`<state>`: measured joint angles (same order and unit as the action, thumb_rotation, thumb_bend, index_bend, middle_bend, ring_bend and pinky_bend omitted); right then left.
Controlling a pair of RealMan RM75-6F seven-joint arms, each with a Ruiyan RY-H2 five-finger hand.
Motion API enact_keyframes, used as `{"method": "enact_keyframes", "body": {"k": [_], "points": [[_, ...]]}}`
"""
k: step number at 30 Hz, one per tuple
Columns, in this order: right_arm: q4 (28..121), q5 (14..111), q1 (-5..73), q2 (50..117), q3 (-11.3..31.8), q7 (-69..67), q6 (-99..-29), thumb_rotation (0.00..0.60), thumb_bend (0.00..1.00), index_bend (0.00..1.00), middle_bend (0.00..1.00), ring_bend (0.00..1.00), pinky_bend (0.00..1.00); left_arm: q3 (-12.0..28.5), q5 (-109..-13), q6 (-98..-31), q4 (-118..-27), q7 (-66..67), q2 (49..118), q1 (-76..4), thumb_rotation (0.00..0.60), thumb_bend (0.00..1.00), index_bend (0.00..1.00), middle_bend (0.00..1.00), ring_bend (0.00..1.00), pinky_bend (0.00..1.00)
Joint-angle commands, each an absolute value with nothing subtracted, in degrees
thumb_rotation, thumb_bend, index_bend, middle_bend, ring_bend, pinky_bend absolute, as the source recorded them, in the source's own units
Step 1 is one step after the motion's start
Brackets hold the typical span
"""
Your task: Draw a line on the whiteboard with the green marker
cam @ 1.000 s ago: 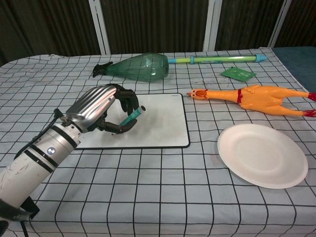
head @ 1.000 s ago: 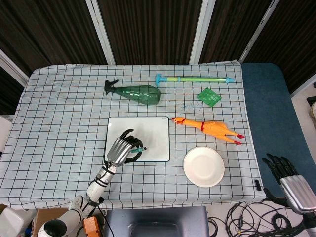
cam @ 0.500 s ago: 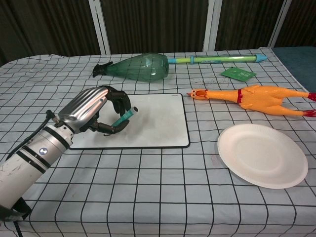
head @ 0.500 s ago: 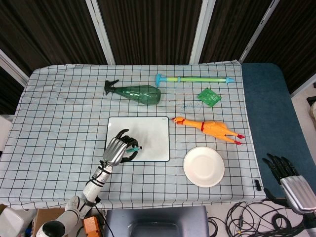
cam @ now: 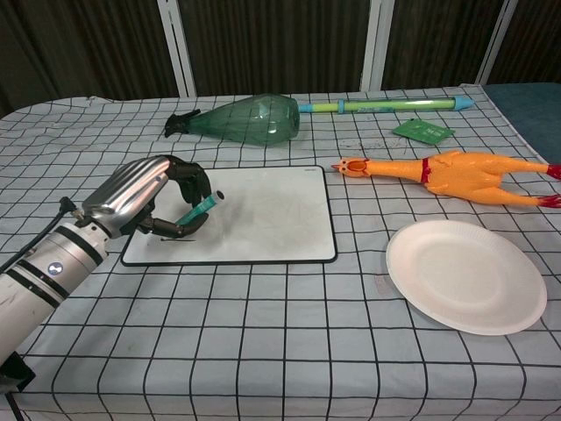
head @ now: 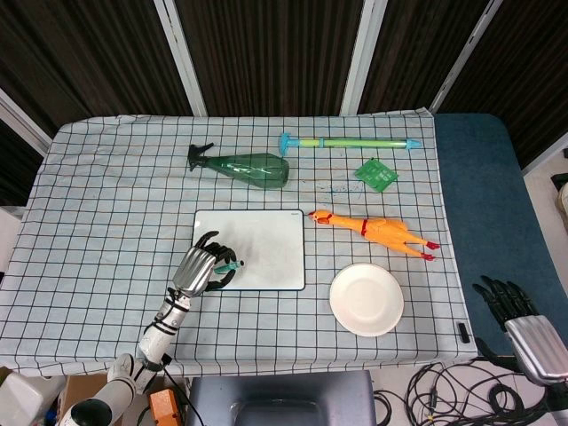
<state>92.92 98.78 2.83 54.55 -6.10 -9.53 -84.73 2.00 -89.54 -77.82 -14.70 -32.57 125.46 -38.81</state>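
Note:
The whiteboard (head: pixel 262 240) (cam: pixel 263 215) lies flat at the middle of the checkered table. My left hand (head: pixel 200 269) (cam: pixel 145 193) hovers over its near left corner and grips the green marker (head: pixel 227 265) (cam: pixel 200 208), which slants with its capped end up and to the right. The marker's lower end is hidden under my fingers. A faint dark stroke shows on the board by the near left edge in the chest view. My right hand (head: pixel 519 324) hangs off the table at the lower right, holding nothing, fingers apart.
A green spray bottle (head: pixel 244 166) (cam: pixel 241 120) lies behind the board. A rubber chicken (head: pixel 377 231) (cam: pixel 447 171) and a white paper plate (head: pixel 366 299) (cam: pixel 465 276) lie to the right. A long green and blue tube (head: pixel 351 142) and a green card (head: pixel 376 173) sit further back.
My left hand has slid left along the board's near edge with the marker in its grip, from about mid-board to the left corner. The right hand has stayed put.

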Motion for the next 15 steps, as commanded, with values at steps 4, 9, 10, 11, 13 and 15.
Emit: {"method": "enact_keyframes", "body": {"k": [4, 9, 10, 11, 13, 15], "points": [[92.9, 98.8, 2.7, 54.5, -6.0, -9.8, -85.0, 0.600, 0.27, 0.00, 0.00, 0.00, 0.01, 2.1, -89.6, -79.4, -14.9, -33.0, 125.2, -38.7, 0.600, 0.47, 0.79, 0.77, 0.48, 0.19], [92.7, 98.7, 2.7, 54.4, -6.0, -10.3, -85.2, 0.600, 0.27, 0.00, 0.00, 0.00, 0.01, 1.9, -90.4, -84.2, -16.3, -32.5, 124.3, -38.6, 0.600, 0.47, 0.79, 0.77, 0.48, 0.19], [92.7, 98.8, 2.7, 54.4, -6.0, -10.3, -85.3, 0.600, 0.27, 0.00, 0.00, 0.00, 0.01, 1.9, -90.6, -85.2, -16.7, -32.0, 123.8, -38.5, 0.600, 0.47, 0.79, 0.77, 0.48, 0.19], [92.7, 98.8, 2.7, 54.4, -6.0, -10.3, -85.2, 0.600, 0.27, 0.00, 0.00, 0.00, 0.01, 1.8, -90.7, -85.7, -16.9, -31.7, 123.5, -38.5, 0.600, 0.47, 0.79, 0.78, 0.48, 0.19], [92.7, 99.0, 2.6, 54.4, -6.1, -10.3, -85.2, 0.600, 0.27, 0.00, 0.00, 0.00, 0.01, 1.6, -91.0, -87.0, -17.0, -30.4, 122.2, -38.2, 0.600, 0.47, 0.79, 0.78, 0.48, 0.19], [92.7, 99.3, 2.6, 54.3, -6.3, -10.6, -85.4, 0.600, 0.27, 0.00, 0.00, 0.00, 0.01, 1.2, -91.3, -87.7, -16.2, -28.7, 120.3, -37.3, 0.600, 0.47, 0.79, 0.78, 0.48, 0.19]]}}
